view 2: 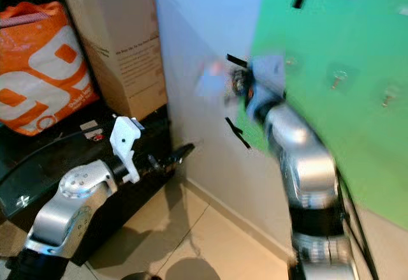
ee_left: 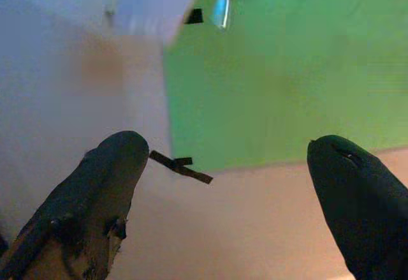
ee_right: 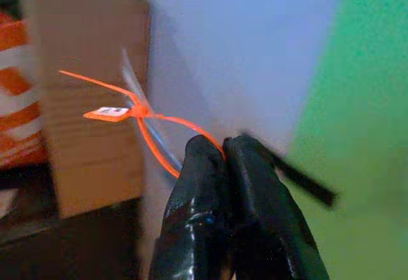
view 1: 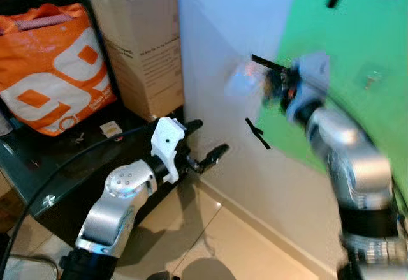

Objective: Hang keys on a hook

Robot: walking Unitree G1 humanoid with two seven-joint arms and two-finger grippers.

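The right end effector (ee_right: 223, 155) is pinched closed on the thin orange plastic tie (ee_right: 153, 124) of the keys. That loop looks light and floppy, likely to swing; the tie is the natural hold. The left end effector (ee_left: 229, 165) is spread wide, holding nothing.

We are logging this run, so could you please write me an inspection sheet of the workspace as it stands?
Surface: green panel on the pale wall, small hooks on it, black tape strips at its edge.
Job's things: orange key loop with tag, pinched in the right gripper; keys blurred, not yet on a hook.
Clutter: cardboard box, orange bag, small card on the dark glass table.
Grippers: right gripper raised near the panel's edge, fingers shut; left gripper low beside the table, fingers apart, holding nothing.
Cables: black cable along the left arm.
Surroundings: beige tiled floor.
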